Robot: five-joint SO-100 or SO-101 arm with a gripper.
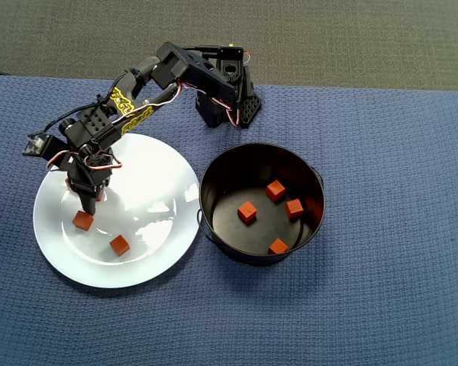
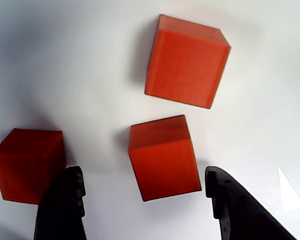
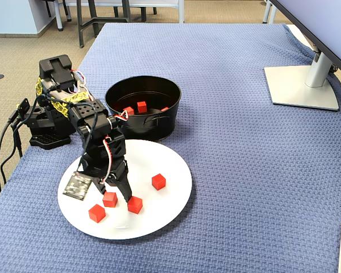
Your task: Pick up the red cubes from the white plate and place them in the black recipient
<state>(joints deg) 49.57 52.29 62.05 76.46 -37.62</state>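
A black robot arm (image 3: 74,114) leans down over the white plate (image 1: 160,252) on a desk covered in blue woven cloth (image 1: 382,229), its claw (image 2: 145,200) lowered close to the plate surface with the two dark fingers (image 2: 65,200) spread apart and closed on nothing. In the wrist view one red cube (image 2: 162,157) sits between the fingers without visibly touching either; a second cube (image 2: 186,61) lies just beyond it and a third (image 2: 27,164) lies just outside the finger at the left of that view, partly hidden by it. The fixed view shows four cubes on the plate: one (image 3: 109,199) under the claw, one (image 3: 134,204) just beside the claw tip, one (image 3: 96,212) nearer the plate's front edge and one (image 3: 158,181) apart toward the right. From overhead the arm covers part of the plate and only two of these cubes are plain to see. The black recipient (image 1: 214,175), a round pot with small side handles, stands just beside the plate, and the overhead view shows four cubes on its floor, among them one (image 1: 246,211) near the middle. The arm's base (image 1: 229,99) stands at the cloth's edge behind both vessels. A grey monitor stand (image 3: 304,85) rests on the cloth well apart from the plate, and cables (image 3: 5,148) trail from the base over the desk edge
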